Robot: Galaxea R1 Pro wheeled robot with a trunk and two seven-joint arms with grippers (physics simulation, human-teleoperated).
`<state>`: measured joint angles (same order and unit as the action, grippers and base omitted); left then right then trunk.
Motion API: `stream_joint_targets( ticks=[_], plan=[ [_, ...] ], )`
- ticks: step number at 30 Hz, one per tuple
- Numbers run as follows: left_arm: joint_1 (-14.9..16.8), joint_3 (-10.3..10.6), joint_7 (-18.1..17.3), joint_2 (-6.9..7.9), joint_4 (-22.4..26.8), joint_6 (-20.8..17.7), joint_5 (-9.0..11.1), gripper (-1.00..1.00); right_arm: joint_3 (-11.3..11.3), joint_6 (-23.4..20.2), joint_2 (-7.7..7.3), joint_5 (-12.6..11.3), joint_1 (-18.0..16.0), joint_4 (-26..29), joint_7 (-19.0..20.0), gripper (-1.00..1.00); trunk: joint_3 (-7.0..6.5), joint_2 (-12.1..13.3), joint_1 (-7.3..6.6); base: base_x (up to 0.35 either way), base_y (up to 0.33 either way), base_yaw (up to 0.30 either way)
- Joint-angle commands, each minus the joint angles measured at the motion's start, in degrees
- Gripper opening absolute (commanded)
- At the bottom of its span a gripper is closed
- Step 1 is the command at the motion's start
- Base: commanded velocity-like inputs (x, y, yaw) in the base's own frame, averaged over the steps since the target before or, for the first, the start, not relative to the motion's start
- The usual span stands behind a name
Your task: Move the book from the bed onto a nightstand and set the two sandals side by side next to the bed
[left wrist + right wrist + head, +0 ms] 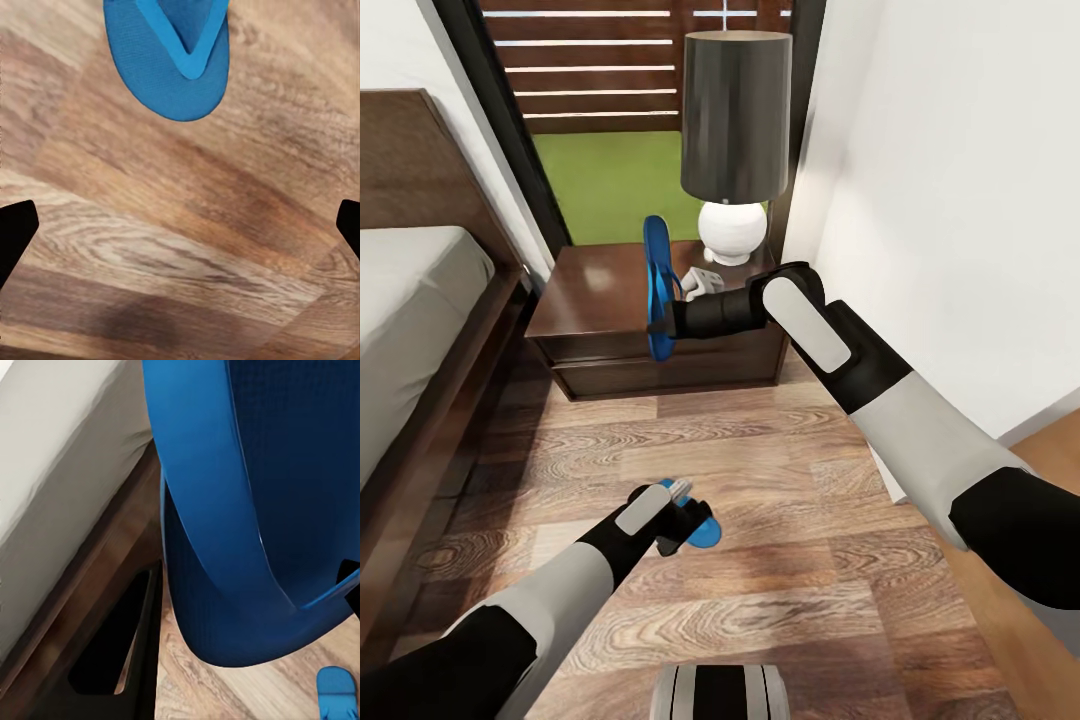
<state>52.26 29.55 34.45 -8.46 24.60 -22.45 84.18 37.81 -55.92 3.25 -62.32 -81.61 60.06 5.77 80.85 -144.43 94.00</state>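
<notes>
From my head camera, my right gripper [658, 327] is clamped on one blue sandal [656, 285], holding it on edge in the air in front of the dark nightstand [600, 290], which carries a grey-shaded lamp [735, 150]. The bed [420, 330] lies at left. My left gripper [682, 520] hovers over the second sandal [703, 528] on the wood floor [780, 480].

Left wrist camera: my fingertips [15, 232] stand wide apart above bare planks; the second sandal [169, 56] lies flat beyond them.

Right wrist camera: the held sandal [240, 525] looms close, the bed's mattress [52, 457] and frame behind it.

Wood-plank floor [760, 470], white wall [960, 200], dark nightstand [610, 290], lamp [735, 140]
</notes>
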Motion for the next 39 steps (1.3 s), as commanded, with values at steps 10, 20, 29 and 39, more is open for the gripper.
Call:
stream_joint_targets(
  ticks=[10, 20, 29, 39],
  plan=[
    [0.04, 0.33, 0.00, 0.38, -0.07, -0.03, -0.12, 1.00, -0.02, -0.16, 0.01, 0.53, -0.04, -0.03, 0.64, -1.00, 0.04, -0.02, -0.01, 0.058, -0.034, 0.000],
    [0.04, 0.33, 0.25, 0.54, -0.22, 0.03, -0.17, 1.00, -0.02, -0.20, 0.01, 0.53, -0.04, -0.03, 0.64, -1.00, 0.04, -0.02, -0.01, 0.220, -0.163, 0.000],
    [0.04, 0.33, 6.70, 0.55, -0.19, -0.11, -0.14, 1.00, -0.02, -0.18, 0.08, 0.53, -0.04, 0.85, 0.67, -1.00, 0.04, -0.02, -0.01, 0.030, -0.024, 0.000],
    [0.09, 0.33, 7.73, 0.63, -0.17, -0.14, -0.15, 1.00, -0.02, -1.00, 0.01, 0.53, -0.04, 3.18, 0.65, -1.00, 0.04, -0.02, -0.01, 0.000, 0.000, 0.000]
  ],
)
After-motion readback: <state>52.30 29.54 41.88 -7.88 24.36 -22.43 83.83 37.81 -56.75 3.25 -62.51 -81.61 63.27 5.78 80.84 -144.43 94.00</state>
